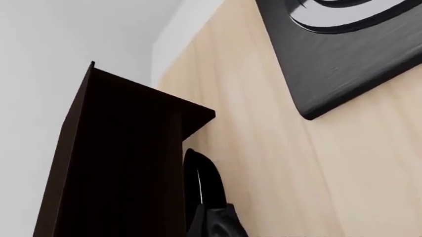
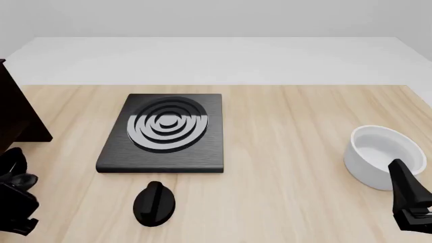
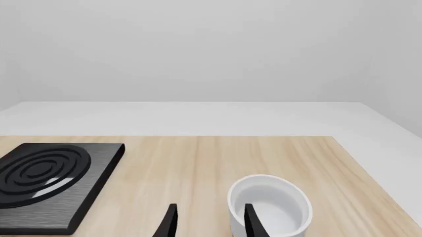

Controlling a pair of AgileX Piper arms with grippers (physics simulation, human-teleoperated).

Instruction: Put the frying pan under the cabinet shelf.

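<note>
Dark-brown cabinet shelf (image 2: 20, 116), white bowl (image 2: 383, 156), grey-ringed black stove plate (image 2: 165, 132).

One white bowl (image 2: 385, 156) sits just ahead of my right fingers (image 3: 252, 220). One black stove plate (image 2: 164, 133) and one black knob (image 2: 155, 203) lie between my two grippers. One dark cabinet shelf (image 1: 122, 163) stands beside my left fingers (image 1: 201, 182). One wooden table (image 2: 290, 142) holds them all.

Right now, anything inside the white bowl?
Nothing visible: the white bowl shows bare white interior in the front and right wrist views. The right gripper covers a strip of its near-left side in the wrist view.
</note>
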